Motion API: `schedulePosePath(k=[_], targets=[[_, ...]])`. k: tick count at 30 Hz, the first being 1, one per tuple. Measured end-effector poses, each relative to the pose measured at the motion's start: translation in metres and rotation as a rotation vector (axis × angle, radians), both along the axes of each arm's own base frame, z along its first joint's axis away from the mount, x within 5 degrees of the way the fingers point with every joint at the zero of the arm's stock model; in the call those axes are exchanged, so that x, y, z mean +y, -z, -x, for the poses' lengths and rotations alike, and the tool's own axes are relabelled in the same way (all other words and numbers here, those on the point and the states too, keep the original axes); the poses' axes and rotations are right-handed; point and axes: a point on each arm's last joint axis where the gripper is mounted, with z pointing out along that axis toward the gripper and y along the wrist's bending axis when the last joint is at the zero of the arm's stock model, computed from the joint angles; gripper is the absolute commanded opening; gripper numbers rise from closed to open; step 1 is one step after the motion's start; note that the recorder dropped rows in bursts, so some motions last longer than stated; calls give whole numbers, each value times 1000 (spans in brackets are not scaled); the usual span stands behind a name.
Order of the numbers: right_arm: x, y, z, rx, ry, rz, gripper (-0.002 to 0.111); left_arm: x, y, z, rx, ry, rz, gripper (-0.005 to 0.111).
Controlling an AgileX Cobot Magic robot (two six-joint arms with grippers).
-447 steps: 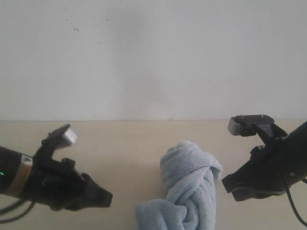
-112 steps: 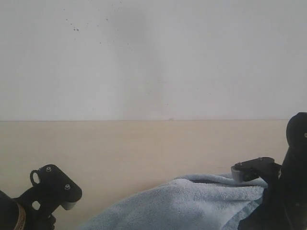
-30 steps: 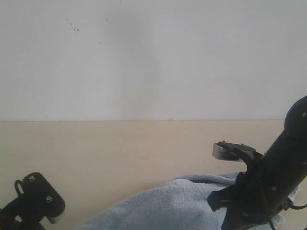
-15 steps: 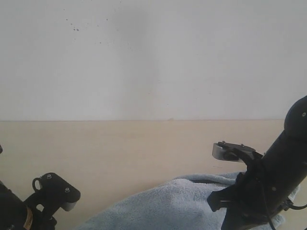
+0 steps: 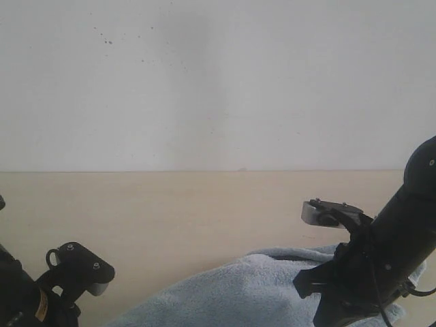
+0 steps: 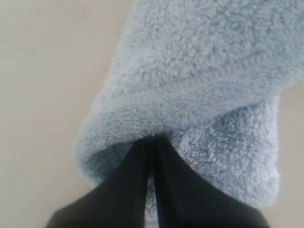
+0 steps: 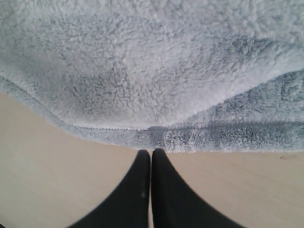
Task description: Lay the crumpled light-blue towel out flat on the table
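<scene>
The pale grey-blue towel (image 5: 238, 293) lies spread low across the near part of the beige table (image 5: 170, 211), still humped in the middle. In the left wrist view my left gripper (image 6: 151, 141) is shut, its black fingertips buried in a thick rolled fold of the towel (image 6: 199, 80). In the right wrist view my right gripper (image 7: 151, 152) is shut with nothing in it. Its tips rest over bare table (image 7: 57, 180), right at the stitched hem (image 7: 109, 129) of the towel (image 7: 142, 71). No care tag shows.
A white wall (image 5: 218, 82) rises behind the table's far edge. My left arm (image 5: 68, 279) sits at the bottom left of the exterior view and my right arm (image 5: 375, 272) stands over the towel's right end. My left fingers are out of that view.
Over the last second the left arm's wrist has risen and shifted right in the exterior view. The right arm and the towel have hardly moved. Long before, the towel was a twisted heap.
</scene>
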Motion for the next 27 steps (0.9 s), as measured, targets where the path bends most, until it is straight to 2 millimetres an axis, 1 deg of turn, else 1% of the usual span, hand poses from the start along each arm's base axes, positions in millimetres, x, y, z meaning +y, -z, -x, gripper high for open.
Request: schedulePosePath(k=[6, 8, 10, 11, 13, 15, 16, 17, 18, 19, 20, 23, 25, 27], targets=[[0, 0, 0, -1, -2, 0, 0, 2, 0, 2, 23, 0, -17, 4], [0, 0, 0, -1, -2, 0, 0, 1, -10, 1, -19, 48, -2, 4], [0, 0, 0, -2, -1, 0, 0, 0, -40, 1, -146, 69, 68, 4], [0, 0, -1, -10, 3, 1, 0, 1, -58, 4, -215, 76, 106, 4], [0, 0, -3, -32, 13, 2, 0, 6, -87, 12, -318, 75, 165, 4], [0, 0, -5, -50, 22, 4, 0, 12, -107, 23, -384, 59, 225, 4], [0, 0, -5, -54, 24, 4, 0, 15, -112, 28, -401, 55, 242, 5], [0, 0, -6, -56, 25, 5, 0, 18, -113, 34, -396, 51, 241, 10], [0, 0, -6, -58, 26, 5, 0, 20, -109, 37, -378, 51, 230, 15], [0, 0, -6, -60, 26, 5, 0, 22, -104, 39, -359, 49, 218, 24], [0, 0, -6, -60, 26, 5, 0, 24, -97, 42, -332, 46, 203, 32], [0, 0, -6, -60, 26, 5, 0, 27, -75, 47, -240, 14, 164, 53], [0, 0, -6, -60, 26, 5, 0, 28, -64, 48, -191, -17, 152, 58], [0, 0, -6, -60, 26, 5, 0, 27, -54, 47, -157, -46, 145, 57]])
